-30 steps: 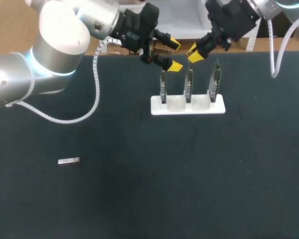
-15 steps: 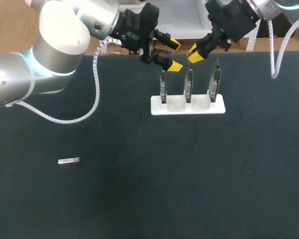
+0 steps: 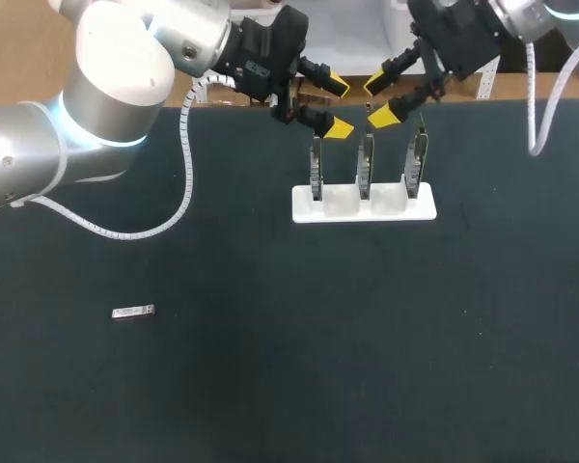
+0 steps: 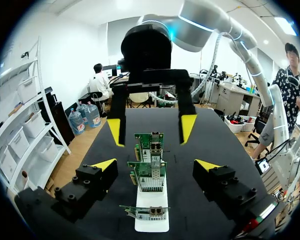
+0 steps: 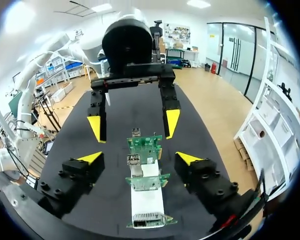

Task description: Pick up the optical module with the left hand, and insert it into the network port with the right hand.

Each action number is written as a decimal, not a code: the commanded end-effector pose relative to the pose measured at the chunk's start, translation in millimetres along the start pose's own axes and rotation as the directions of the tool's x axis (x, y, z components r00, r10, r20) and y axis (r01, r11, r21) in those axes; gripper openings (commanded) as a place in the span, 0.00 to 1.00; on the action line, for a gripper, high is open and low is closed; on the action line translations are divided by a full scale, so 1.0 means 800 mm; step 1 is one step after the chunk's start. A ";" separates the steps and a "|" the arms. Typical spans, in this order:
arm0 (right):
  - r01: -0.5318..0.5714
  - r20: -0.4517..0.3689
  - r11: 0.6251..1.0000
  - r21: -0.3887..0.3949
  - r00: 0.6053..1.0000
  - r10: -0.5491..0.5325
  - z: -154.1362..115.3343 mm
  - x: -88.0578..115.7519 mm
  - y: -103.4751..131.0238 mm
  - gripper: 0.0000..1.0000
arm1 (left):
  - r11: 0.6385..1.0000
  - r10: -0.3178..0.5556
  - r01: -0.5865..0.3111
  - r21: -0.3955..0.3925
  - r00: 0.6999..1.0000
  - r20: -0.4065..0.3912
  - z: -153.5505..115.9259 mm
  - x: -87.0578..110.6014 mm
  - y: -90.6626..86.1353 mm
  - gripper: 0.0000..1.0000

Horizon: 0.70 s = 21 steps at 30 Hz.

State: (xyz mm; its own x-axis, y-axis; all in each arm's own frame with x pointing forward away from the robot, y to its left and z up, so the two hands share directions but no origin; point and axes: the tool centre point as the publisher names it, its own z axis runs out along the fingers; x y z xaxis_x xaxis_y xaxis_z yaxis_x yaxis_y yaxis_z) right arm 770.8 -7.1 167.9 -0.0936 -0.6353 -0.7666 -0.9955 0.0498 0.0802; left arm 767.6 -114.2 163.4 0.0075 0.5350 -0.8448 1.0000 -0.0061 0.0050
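Head view: optical module [image 3: 133,312] well apart from spread left fingers [image 3: 338,127].

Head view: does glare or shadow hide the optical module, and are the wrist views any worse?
Head view: optical module shows pale on the black table, unshadowed; the left arm glares white. Both wrist views: network cards evenly lit, no glare.

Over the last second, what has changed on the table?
The right gripper opened its fingers wider near the card rack, holding nothing. The left gripper, open beside it, the rack and the optical module, lying far off, stayed put.
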 end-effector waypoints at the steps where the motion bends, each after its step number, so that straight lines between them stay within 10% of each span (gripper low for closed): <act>1: 0.000 0.020 1.000 0.023 1.000 -0.001 -0.015 0.009 0.015 1.00 | 1.000 0.002 -0.002 -0.003 1.000 0.003 0.000 0.001 -0.001 1.00; 12: -0.028 0.117 0.999 0.035 0.993 0.023 -0.031 0.017 0.018 1.00 | 1.000 0.002 -0.002 -0.003 1.000 0.003 0.000 0.001 -0.001 1.00; 16: -0.021 0.117 0.999 0.037 0.993 0.017 -0.032 0.017 0.019 0.00 | 1.000 0.002 -0.002 -0.003 1.000 0.003 0.000 0.001 -0.001 1.00; 21: -0.013 0.118 0.999 0.043 0.993 0.008 -0.035 0.015 0.018 0.00 | 1.000 0.002 -0.002 -0.003 1.000 0.003 0.000 0.001 -0.001 1.00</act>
State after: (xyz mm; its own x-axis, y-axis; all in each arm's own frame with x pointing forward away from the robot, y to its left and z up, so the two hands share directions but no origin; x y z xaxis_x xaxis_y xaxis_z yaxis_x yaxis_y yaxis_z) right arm 757.4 -35.4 176.8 -0.1052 -0.5403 -0.8349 -0.9938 0.0886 0.0678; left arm 767.6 -114.2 163.4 0.0075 0.5350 -0.8448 1.0000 -0.0061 0.0050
